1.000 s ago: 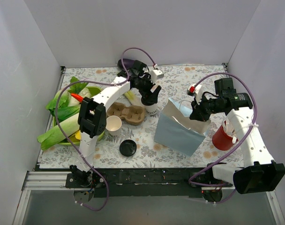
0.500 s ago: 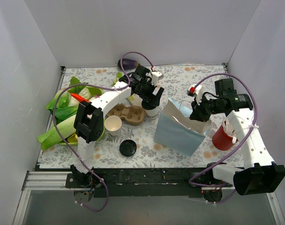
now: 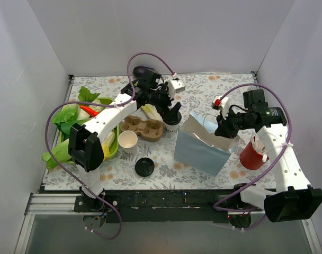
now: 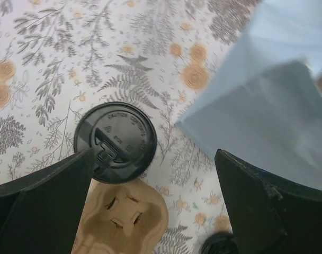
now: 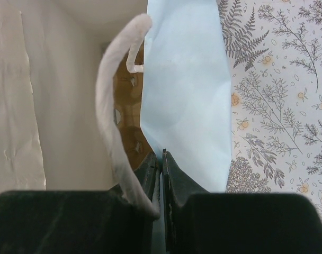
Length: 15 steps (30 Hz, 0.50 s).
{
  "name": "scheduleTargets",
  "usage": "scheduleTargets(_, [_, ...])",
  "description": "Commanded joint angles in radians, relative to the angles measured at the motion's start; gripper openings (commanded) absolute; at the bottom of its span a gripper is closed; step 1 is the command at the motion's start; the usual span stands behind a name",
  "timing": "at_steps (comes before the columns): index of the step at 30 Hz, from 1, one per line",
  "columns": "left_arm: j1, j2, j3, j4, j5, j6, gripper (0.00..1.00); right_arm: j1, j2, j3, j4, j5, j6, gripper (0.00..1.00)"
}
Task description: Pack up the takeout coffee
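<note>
Floral table [image 3: 230, 84], takeout coffee [image 4: 115, 142] beside bag [image 4: 267, 106], left gripper [image 4: 154, 159] spread

In the left wrist view the coffee cup [image 4: 115, 142] shows only its lid; its side and print lie hidden beneath. The cardboard carrier [image 4: 121, 217] runs off the lower edge, and the paper bag [image 4: 272, 116] off the right. From above, the right arm [image 3: 280, 153] covers part of the red cup [image 3: 249, 156].

takeout coffee [image 4: 115, 142] lid smooth plastic; bag [image 4: 272, 106] matt paper
</note>
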Motion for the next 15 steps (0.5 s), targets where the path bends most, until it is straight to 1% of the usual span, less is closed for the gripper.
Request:
scheduleTargets(1, [0.005,-0.101,-0.048,-0.169,0.203,0.562,0.98,-0.006,0.009,0.016,-0.039,0.002,0.009,0.15])
scheduleTargets(2, [0.016,-0.095,-0.034,-0.24,0.218,0.653,0.98,-0.006,0.013,0.017,-0.043,0.0,0.003,0.15])
scheduleTargets(4, [0.03,-0.052,-0.007,-0.29,0.232,0.802,0.98,-0.004,0.018,0.02,-0.054,-0.003,-0.003,0.15])
scheduleTargets(6, [0.048,-0.007,0.082,-0.37,0.267,0.867,0.98,-0.006,0.019,0.022,-0.056,-0.003,-0.009,0.15])
scheduleTargets(8, [0.056,0.081,0.171,-0.464,0.287,0.941,0.98,-0.006,0.015,0.019,-0.056,-0.008,-0.009,0.15])
scheduleTargets(9, [0.058,0.117,0.268,-0.497,0.301,0.964,0.98,-0.006,0.013,0.016,-0.056,-0.008,-0.004,0.15])
scheduleTargets(11, [0.058,0.208,0.361,-0.595,0.312,1.028,0.98,-0.006,0.001,0.005,-0.054,-0.009,-0.003,0.15])
scheduleTargets(12, [0.058,0.233,0.444,-0.621,0.317,1.039,0.98,-0.007,-0.004,0.002,-0.056,-0.009,0.0,0.15])
scheduleTargets(14, [0.058,0.284,0.499,-0.67,0.326,1.055,0.98,-0.006,-0.017,-0.007,-0.054,-0.005,0.002,0.16])
scheduleTargets(15, [0.058,0.293,0.512,-0.684,0.324,1.087,0.98,-0.007,-0.022,-0.017,-0.054,-0.003,0.002,0.16])
